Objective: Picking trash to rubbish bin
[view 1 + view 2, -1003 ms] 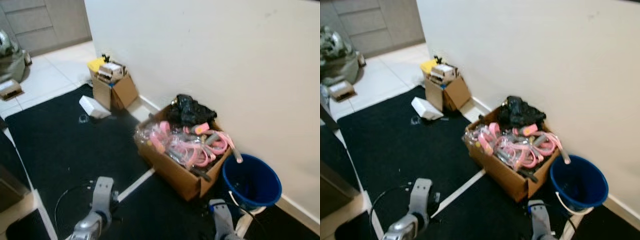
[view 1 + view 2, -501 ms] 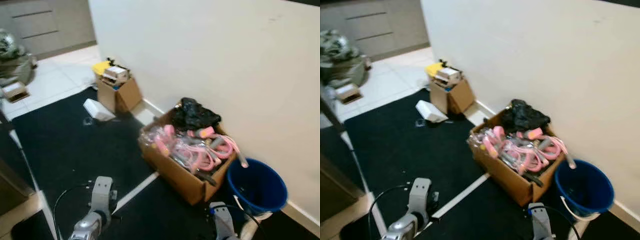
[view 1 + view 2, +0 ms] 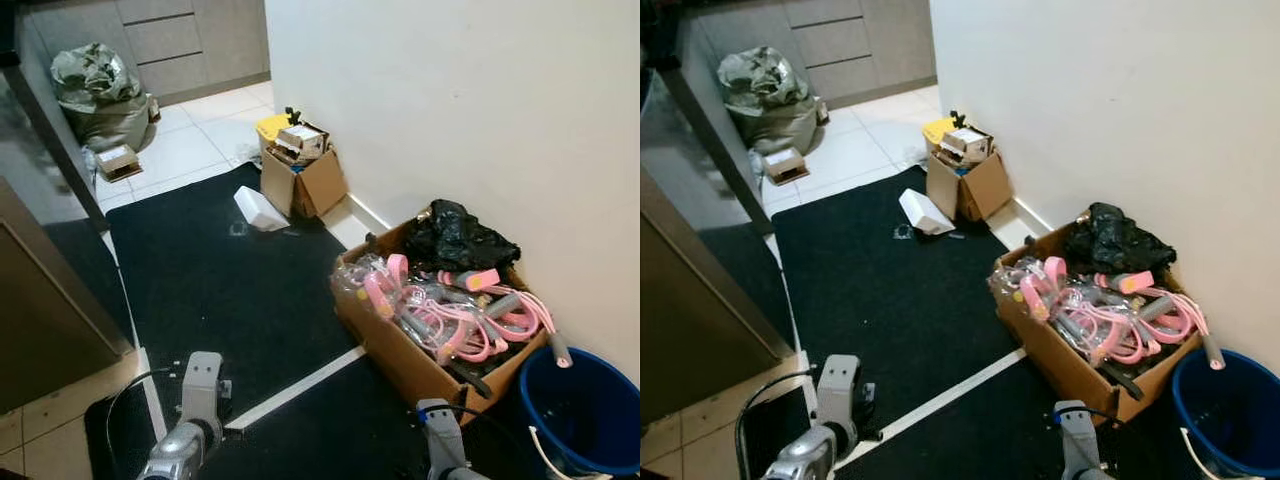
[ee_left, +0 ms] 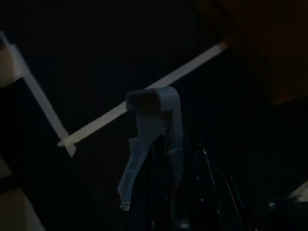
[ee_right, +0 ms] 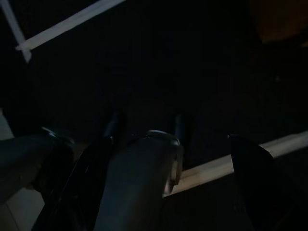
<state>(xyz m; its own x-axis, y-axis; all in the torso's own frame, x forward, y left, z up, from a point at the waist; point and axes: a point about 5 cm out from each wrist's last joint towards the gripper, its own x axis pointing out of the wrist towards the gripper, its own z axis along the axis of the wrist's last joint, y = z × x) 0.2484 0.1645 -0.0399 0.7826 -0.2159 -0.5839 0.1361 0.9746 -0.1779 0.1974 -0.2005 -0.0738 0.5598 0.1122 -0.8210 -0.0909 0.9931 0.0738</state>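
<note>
You are looking down at a black mat (image 3: 230, 300) that is lying along a white wall (image 3: 470, 110). A white strip (image 3: 300, 385) is crossing the mat near the robot.

**Arms.** The left arm (image 3: 190, 425) and the right arm (image 3: 440, 450) are hanging low at the near edge of the head views. The left gripper (image 4: 161, 202) and the right gripper (image 5: 139, 159) are showing in very dark wrist views, above the mat and the white strip. You cannot tell whether either set of jaws is open or closed, but a grey plastic piece is showing between the left jaws.

**Task items.**
- The blue bucket (image 3: 585, 415) is standing against the wall at the robot's right, just beside a large cardboard box (image 3: 420, 350).
- A white piece of trash (image 3: 260, 210) is lying on the far part of the mat, well apart from the bucket and both arms. A small clear scrap (image 3: 238, 229) is lying just beside it.

**Other items.**
- The large box is holding pink looped items (image 3: 450, 320) and a black bag (image 3: 460, 240).
- A smaller cardboard box (image 3: 305, 180), filled with small cartons, is standing against the wall just beyond the white trash.
- A grey-green sack (image 3: 100, 90) is sitting on the tiled floor (image 3: 190, 140) before grey cabinets (image 3: 180, 40), with a small carton (image 3: 118, 162) near it.
</note>
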